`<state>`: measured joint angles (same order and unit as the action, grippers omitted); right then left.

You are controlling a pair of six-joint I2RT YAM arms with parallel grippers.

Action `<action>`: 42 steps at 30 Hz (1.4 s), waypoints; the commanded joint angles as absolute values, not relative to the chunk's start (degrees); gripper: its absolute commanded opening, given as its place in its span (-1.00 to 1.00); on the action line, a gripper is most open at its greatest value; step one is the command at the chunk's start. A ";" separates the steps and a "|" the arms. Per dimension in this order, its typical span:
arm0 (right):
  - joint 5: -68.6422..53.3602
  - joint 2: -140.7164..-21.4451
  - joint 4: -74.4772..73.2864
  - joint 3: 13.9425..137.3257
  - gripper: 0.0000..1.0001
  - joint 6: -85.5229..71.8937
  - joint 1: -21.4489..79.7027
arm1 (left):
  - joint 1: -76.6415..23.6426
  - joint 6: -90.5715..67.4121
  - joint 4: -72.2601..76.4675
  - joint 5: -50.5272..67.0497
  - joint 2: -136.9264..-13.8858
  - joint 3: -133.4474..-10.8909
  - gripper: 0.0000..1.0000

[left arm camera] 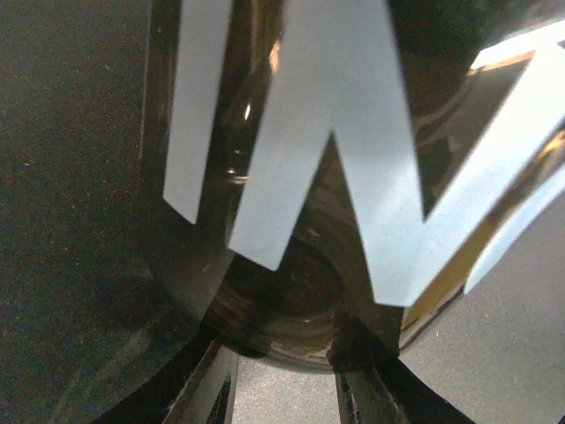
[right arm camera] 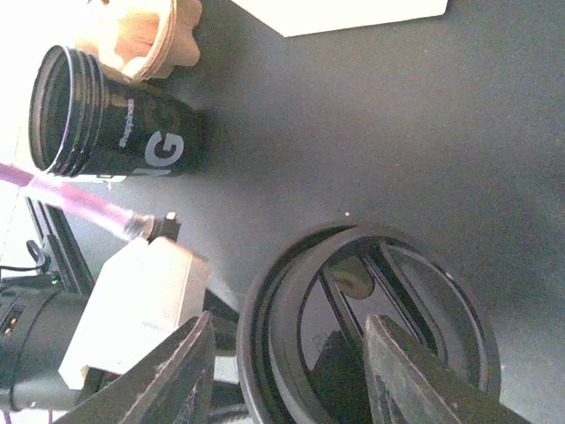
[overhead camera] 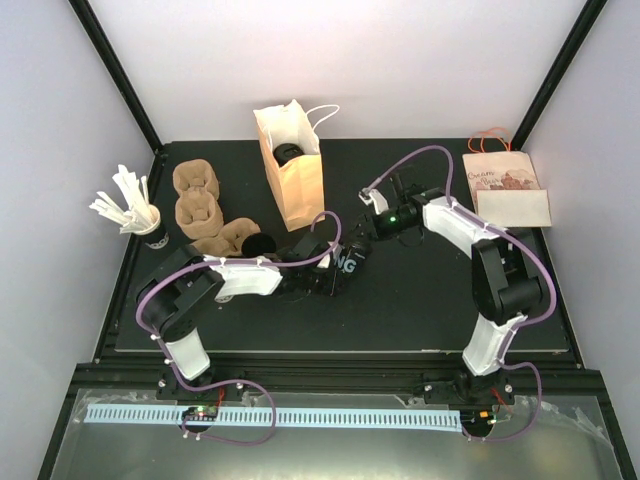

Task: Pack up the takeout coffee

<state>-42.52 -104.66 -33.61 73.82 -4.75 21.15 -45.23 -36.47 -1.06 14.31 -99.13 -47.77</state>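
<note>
Black cup (overhead camera: 347, 264) sits mid-surface (overhead camera: 450, 310) near paper bag (overhead camera: 297, 180), left tool (left arm camera: 282, 384) fingers against its base, clamped or not can't tell; right tool (right arm camera: 287, 367) released, straddling cup rim.

A black cup with white lettering (overhead camera: 352, 262) sat mid-table beside the left hand (overhead camera: 335, 278). A tan paper bag (overhead camera: 297, 180) stood upright near the far edge, with brown pulp cup carriers (overhead camera: 205, 210) toward the left edge.

left arm (overhead camera: 245, 275) low and forward, right arm (overhead camera: 470, 235) inward beside it, left fingers (left arm camera: 207, 393) close-set, right fingers (right arm camera: 168, 371) wider apart
</note>
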 commanded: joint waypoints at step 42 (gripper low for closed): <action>-10.01 -94.44 -41.69 71.80 -0.46 -8.76 44.99 | -42.39 -34.55 -6.33 14.12 -100.16 -47.78 -0.18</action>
